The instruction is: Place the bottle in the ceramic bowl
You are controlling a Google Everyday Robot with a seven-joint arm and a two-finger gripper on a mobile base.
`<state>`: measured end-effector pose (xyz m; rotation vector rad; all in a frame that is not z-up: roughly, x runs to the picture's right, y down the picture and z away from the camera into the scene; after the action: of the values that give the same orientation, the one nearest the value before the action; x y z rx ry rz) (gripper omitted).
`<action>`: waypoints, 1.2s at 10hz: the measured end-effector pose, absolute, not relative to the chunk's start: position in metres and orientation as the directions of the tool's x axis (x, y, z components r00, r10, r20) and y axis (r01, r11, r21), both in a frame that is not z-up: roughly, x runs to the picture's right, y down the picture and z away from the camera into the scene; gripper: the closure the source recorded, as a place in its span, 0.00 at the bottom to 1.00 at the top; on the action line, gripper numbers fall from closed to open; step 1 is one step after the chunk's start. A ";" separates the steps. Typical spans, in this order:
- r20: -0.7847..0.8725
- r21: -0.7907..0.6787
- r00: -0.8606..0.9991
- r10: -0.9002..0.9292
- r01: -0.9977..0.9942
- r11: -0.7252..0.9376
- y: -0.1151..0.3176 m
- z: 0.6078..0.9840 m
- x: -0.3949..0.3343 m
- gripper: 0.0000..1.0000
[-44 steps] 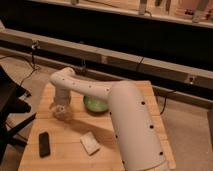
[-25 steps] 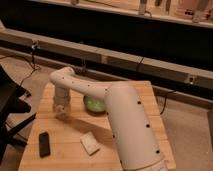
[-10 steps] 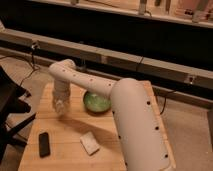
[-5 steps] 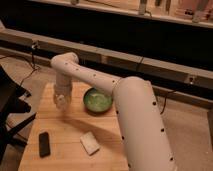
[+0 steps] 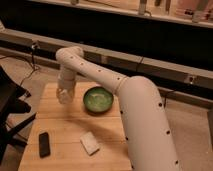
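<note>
Camera view: the gripper (image 5: 64, 94) hangs from the white arm (image 5: 95, 77) over the left rear part of the wooden table (image 5: 65, 125), just left of the green ceramic bowl (image 5: 98, 98). Over the last few seconds the arm's elbow has risen, the gripper has come up off the tabletop, and the bowl, earlier partly hidden behind the arm, now shows whole. A pale lump at the gripper's lower end is most likely the bottle (image 5: 63, 99) (nothing like it stands on the wood). It blends into the gripper, so though the gripper is shut, whether it truly has hold of the bottle, I cannot tell. If it does, the lift is done and a short carry rightward over the near rim remains.

The bowl sits well inside the table with bare wood all round. The black phone-like slab (image 5: 44, 144) and the pale flat block (image 5: 90, 143) lie toward the front edge, well apart from that path. Dark furniture (image 5: 10, 112) crowds the table's left side.
</note>
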<state>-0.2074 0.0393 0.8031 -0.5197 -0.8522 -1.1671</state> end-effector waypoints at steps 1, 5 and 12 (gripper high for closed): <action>0.802 0.069 0.149 -0.578 0.938 0.338 0.037 0.803 -0.204 0.99; 0.806 0.072 0.158 -0.571 0.930 0.360 0.028 0.798 -0.197 0.99; 0.808 0.067 0.190 -0.557 0.911 0.408 0.021 0.799 -0.178 0.99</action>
<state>-0.1779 0.0213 0.7989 -0.4872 -0.8729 -1.0903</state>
